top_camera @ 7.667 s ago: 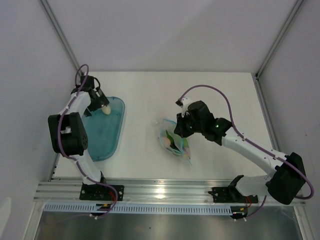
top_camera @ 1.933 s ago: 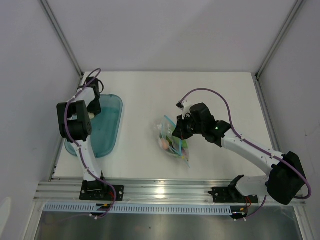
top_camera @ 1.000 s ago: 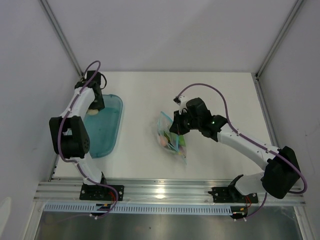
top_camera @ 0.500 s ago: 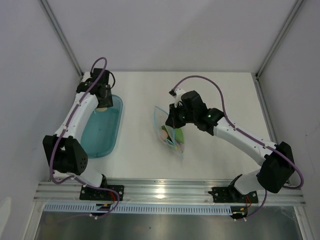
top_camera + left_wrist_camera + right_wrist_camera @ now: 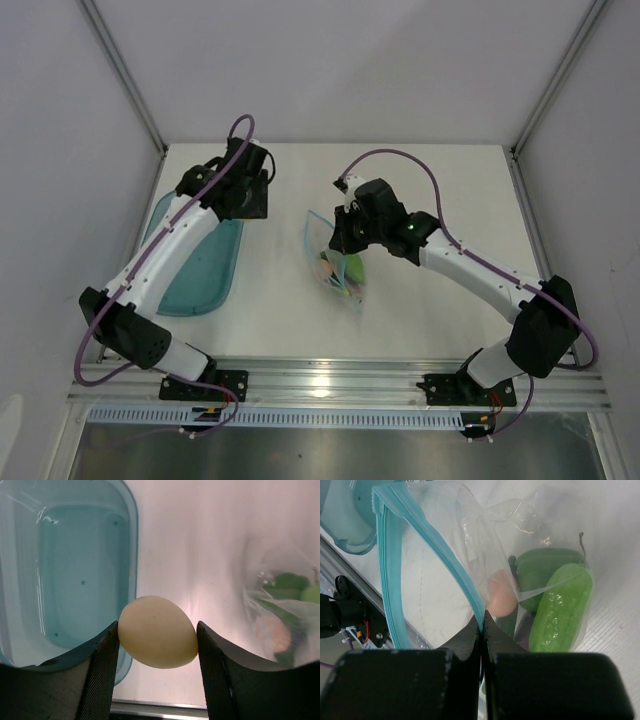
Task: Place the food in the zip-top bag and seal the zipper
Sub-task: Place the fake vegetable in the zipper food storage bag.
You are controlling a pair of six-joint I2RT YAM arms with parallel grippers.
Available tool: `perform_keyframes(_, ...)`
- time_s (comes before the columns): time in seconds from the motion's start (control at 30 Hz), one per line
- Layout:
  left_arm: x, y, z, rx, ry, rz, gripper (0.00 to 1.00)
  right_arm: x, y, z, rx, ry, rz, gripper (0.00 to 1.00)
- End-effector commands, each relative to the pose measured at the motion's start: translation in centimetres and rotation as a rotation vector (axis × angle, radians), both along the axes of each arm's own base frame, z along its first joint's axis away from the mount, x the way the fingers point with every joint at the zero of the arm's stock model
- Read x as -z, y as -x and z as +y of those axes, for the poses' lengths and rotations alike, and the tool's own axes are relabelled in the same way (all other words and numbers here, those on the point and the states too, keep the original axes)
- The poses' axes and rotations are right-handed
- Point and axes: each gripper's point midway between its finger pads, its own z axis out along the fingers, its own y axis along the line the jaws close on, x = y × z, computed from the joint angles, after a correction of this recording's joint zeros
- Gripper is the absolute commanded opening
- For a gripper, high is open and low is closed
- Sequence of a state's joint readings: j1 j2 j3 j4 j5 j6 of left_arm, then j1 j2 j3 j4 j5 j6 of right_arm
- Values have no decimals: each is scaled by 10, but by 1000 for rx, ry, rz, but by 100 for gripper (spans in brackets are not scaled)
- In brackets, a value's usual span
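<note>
At the far left of the desk (image 5: 440,175) a translucent blue oval tray (image 5: 200,275) is seen, lying lengthwise near the left edge; nothing can be made out inside it. Above the tray's far right corner the left hand (image 5: 248,193) is held out over the desk. In the left wrist view a cream-coloured egg (image 5: 157,631) is clamped between its two dark fingers (image 5: 102,675), one on each side of the shell, and is kept clear of the surface, partly over the tray's rim and partly over the bare desk beside it.

Further right, about the middle of the desk, the zip-top bag (image 5: 337,265) is found. It is lifted at its mouth and hangs slack towards the near edge, well apart from the tray. The zipper (image 5: 391,565), a teal-blue strip, is seen in the right wrist view as two bands spread apart, so the mouth is open and unsealed. Inside the clear plastic a dark green pepper (image 5: 545,562), a lighter green bumpy cucumber (image 5: 560,612) and a pink piece (image 5: 501,597) are bunched together; further pieces are hidden behind them and cannot be told apart.

The right hand (image 5: 345,230) is positioned at the bag's far end. Its jaws are shut tight, and one band of the zipper is pinched between them.
</note>
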State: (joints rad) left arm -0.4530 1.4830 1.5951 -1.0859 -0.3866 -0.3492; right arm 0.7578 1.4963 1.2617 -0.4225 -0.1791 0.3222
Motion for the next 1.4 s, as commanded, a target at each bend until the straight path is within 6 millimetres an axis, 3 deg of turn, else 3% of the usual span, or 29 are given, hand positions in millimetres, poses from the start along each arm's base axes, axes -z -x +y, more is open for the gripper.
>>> perform_keyframes(0.0, -53, 16, -21, 27, 109, -113, 16, -25, -9, 5, 23, -31, -45, 0)
perform_keyframes(0.07, -58, 24, -33, 59, 118, -113, 16, -25, -10, 5, 28, -24, -43, 0)
perform_keyframes(0.1, -72, 24, -38, 68, 136, -144, 16, -27, -11, 5, 29, -26, -50, 0)
perform_keyframes(0.17, -77, 33, -48, 98, 138, -137, 16, -26, -12, 6, 32, -26, -45, 0)
perform_keyframes(0.2, -89, 33, -54, 109, 157, -162, 16, -28, -13, 7, 33, -31, -44, 0)
perform_keyframes(0.47, -108, 53, -108, 258, 283, -197, 15, -33, -13, 15, 21, -57, -18, 0)
perform_keyframes(0.6, -93, 55, -132, 316, 320, -221, 13, -40, -12, 13, 18, -75, -11, 0)
perform_keyframes(0.67, -100, 60, -140, 351, 369, -254, 13, -42, -10, 12, 14, -84, -5, 0)
perform_keyframes(0.7, -88, 59, -147, 367, 377, -249, 13, -45, -8, 12, 8, -93, -3, 0)
perform_keyframes(1.17, -40, 62, -185, 438, 459, -191, 13, -55, 2, 9, -16, -165, 59, 0)
perform_keyframes(1.27, -32, 62, -185, 441, 454, -199, 18, -58, 4, 9, -22, -184, 70, 0)
perform_keyframes(1.33, -27, 61, -183, 439, 445, -210, 32, -60, 3, 6, -21, -196, 79, 0)
perform_keyframes(1.37, -30, 61, -182, 442, 449, -223, 32, -59, 3, 6, -20, -200, 83, 0)
